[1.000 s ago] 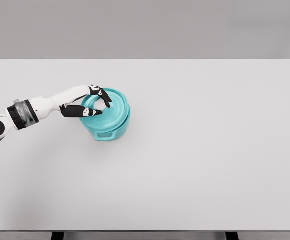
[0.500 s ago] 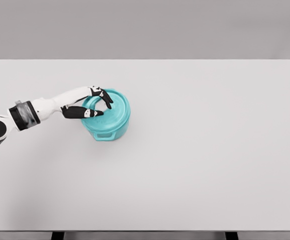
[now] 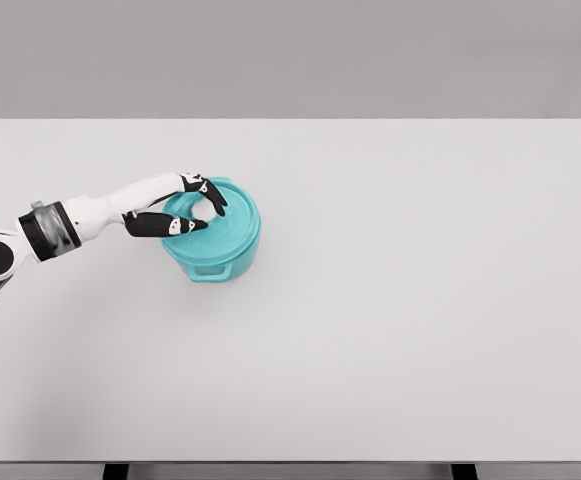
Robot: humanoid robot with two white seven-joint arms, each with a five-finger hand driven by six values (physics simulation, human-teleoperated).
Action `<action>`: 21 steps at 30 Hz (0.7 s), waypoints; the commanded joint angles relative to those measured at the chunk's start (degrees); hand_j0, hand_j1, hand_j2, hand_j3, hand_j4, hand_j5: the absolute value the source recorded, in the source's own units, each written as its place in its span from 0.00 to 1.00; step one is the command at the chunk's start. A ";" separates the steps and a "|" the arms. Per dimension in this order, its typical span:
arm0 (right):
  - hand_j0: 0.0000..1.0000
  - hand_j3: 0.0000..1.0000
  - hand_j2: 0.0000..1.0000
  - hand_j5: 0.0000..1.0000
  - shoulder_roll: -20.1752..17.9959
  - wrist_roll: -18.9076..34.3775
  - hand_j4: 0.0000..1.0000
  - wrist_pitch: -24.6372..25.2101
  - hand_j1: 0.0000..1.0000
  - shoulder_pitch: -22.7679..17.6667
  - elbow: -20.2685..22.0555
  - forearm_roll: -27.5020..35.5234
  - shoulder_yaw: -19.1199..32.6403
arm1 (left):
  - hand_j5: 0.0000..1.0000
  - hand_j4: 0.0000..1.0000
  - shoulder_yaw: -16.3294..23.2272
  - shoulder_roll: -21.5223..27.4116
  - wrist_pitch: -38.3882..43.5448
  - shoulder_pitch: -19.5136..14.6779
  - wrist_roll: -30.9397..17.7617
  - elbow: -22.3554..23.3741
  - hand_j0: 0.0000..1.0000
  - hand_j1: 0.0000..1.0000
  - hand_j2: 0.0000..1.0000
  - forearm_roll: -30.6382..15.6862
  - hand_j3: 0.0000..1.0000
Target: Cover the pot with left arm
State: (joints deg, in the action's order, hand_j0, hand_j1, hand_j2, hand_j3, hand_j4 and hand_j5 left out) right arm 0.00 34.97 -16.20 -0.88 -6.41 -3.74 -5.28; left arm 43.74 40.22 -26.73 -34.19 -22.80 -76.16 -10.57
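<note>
A teal pot [image 3: 213,262] stands on the white table [image 3: 390,300], left of the middle. Its teal lid [image 3: 228,222] lies flat on the pot's rim and covers the opening. My left hand [image 3: 198,212] reaches in from the left and rests over the lid's left part. Its black fingers [image 3: 213,198] and thumb are curled around the lid's knob, which shows between them. The right arm does not show.
The table's front edge runs along the bottom of the picture and its far edge along the grey wall. My left forearm [image 3: 90,215] stretches across the table's left side.
The lid has sunk a little and settled level on the pot. My left hand has stayed on the knob and barely shifted.
</note>
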 commanded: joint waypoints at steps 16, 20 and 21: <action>1.00 1.00 1.00 1.00 0.00 0.03 1.00 -0.06 1.00 0.00 0.00 -0.04 0.00 | 0.74 0.74 -0.15 0.04 -0.17 -0.09 0.12 -0.13 0.74 0.74 0.74 -0.33 0.74; 1.00 1.00 1.00 1.00 0.00 0.03 1.00 -0.06 1.00 0.00 0.00 -0.04 0.00 | 0.86 0.86 -0.33 0.04 -0.43 -0.17 0.21 -0.13 0.86 0.86 0.86 -0.33 0.86; 1.00 1.00 1.00 1.00 0.00 0.03 1.00 -0.06 1.00 0.00 0.00 -0.04 0.00 | 0.87 0.87 -0.33 0.04 -0.96 -0.26 0.30 -0.13 0.87 0.87 0.87 -0.24 0.87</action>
State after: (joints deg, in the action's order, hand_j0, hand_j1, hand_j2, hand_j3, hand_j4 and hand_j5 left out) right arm 0.00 34.97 -16.20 -0.88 -6.41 -3.75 -5.28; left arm 43.51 40.21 -27.35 -34.45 -22.60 -76.25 -10.49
